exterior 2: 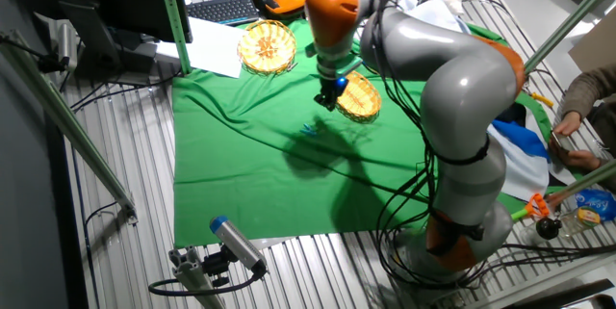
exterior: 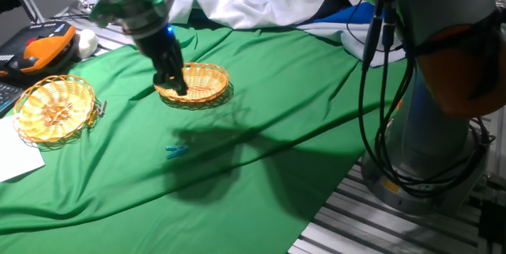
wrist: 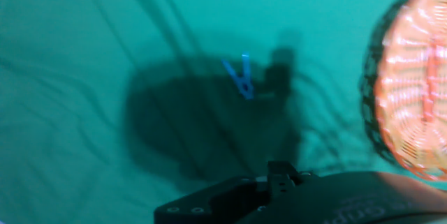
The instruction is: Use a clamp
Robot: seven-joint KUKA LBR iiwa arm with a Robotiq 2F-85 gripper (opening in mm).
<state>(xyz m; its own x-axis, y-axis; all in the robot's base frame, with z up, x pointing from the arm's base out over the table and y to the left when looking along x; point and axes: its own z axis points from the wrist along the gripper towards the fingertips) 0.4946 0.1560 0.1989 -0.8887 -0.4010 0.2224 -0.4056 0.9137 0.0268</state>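
On creased green cloth lies the two-pronged plastic clamp; end effector (nearly closed) overhead.

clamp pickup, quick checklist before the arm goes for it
1. Clamp in sight on the green cloth: ok.
2. Nothing touching the clamp: ok.
3. Gripper above the clamp: ok, roughly.
4. Gripper open: no, nearly closed.
5. Gripper holding nothing: ok.
6. Far basket out of the path: ok.
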